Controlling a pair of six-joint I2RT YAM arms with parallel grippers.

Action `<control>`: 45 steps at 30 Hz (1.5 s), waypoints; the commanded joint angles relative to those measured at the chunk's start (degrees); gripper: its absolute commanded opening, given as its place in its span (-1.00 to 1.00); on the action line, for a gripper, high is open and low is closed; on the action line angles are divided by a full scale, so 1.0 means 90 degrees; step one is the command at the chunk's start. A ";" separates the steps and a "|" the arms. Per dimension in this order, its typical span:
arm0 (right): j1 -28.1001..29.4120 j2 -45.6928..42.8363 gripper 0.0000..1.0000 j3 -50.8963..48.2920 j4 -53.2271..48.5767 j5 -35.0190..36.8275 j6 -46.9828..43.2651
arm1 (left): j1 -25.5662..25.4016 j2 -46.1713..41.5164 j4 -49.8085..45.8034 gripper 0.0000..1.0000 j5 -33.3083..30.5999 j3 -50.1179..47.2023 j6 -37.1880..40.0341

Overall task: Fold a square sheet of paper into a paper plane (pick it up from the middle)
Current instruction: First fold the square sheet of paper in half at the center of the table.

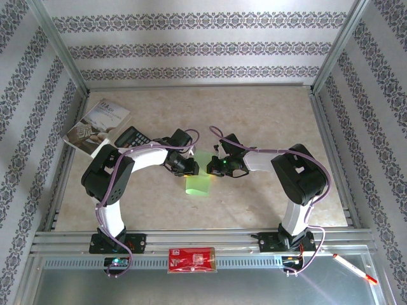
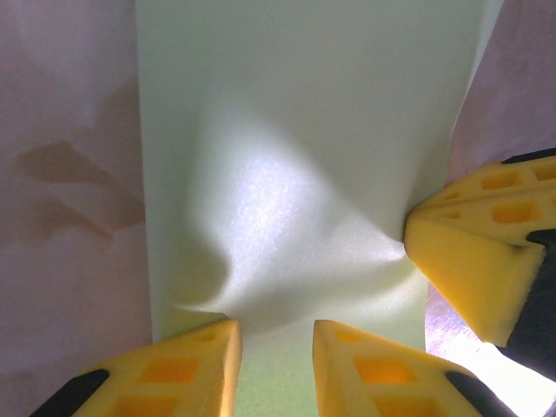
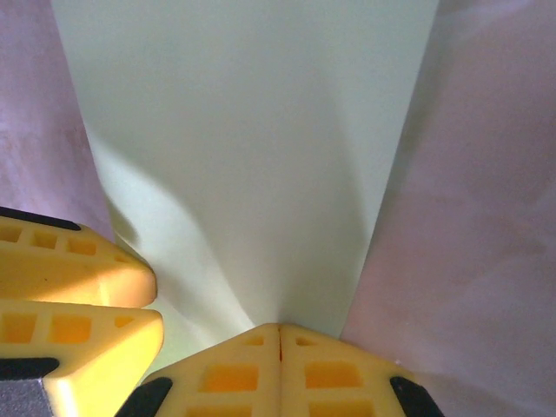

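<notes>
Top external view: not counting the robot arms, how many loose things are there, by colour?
Green: 1, the thin light green paper sheet
Black: 1, the black rectangular calculator
Grey-white: 1, the printed booklet
Red: 1, the flat red packet
White-red: 1, the slim pen
Total: 5

A: What carries the things here?
B: A beige, marbled worktop (image 1: 267, 121).
A: What lies on it?
B: In the far left corner a grey-white printed booklet (image 1: 98, 122), and a black calculator (image 1: 131, 136) just beside it. If the light green sheet of paper (image 1: 197, 184) touches the worktop, I cannot tell.

No legible text — anywhere
</notes>
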 commanded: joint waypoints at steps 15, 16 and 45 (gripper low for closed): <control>0.0038 0.0605 -1.00 -0.0350 -0.0913 0.0917 -0.0215 | 0.0208 0.0289 0.0414 -0.44 0.0327 0.0594 -0.0006; 0.0039 0.0595 -1.00 -0.0355 -0.0922 0.0914 -0.0221 | 0.0234 0.0365 0.0441 -0.45 0.0301 0.0628 -0.0004; -0.0023 0.0578 -1.00 -0.0299 -0.1061 0.0966 -0.0324 | 0.0747 0.0960 0.0865 -0.46 0.0389 0.0910 -0.0053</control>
